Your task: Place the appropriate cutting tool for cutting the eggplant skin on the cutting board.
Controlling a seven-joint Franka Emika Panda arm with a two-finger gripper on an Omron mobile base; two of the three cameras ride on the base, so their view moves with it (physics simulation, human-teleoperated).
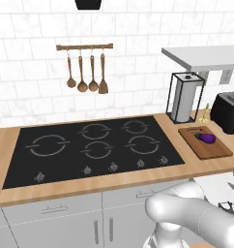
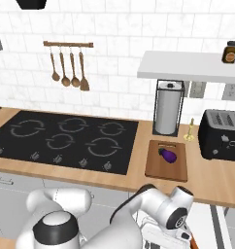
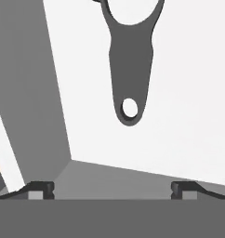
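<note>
- The light wooden table [image 2: 207, 182] runs along the white tiled wall and carries a wide black glass cooktop [image 2: 66, 138] on one side and the task's things on the other.
- The flat rectangular reddish-brown wooden cutting board [image 2: 166, 168] lies on the table just to the right of the cooktop, in front of a tall paper-towel holder with a dark wire frame [image 2: 169, 113] and near a black toaster [image 2: 221, 133].
- The small glossy dark-purple eggplant [image 2: 168, 154] rests on the far half of the board, so the near half is bare and, in my judgement, is where the tool should go.
- The white arm bends low in front of the table edge, reaching down to the right below the table top, in what looks like an open white drawer.
- The end effector [image 3: 112, 189] has its two dark tips spread wide apart with nothing between them.
- A flat dark grey metal tool handle with a round hanging hole at its near end [image 3: 130, 79] lies on the drawer's white floor, straight ahead of the end effector and a little right of its centre line.
- The handle's long axis runs nearly along the end effector's line of sight, widening away into a looped head that is cut off, so the tool looks like a peeler, though I cannot be sure.
- The tips flank that axis on either side, so the move seems to need only an advance forward before closing across the narrow handle.
</note>
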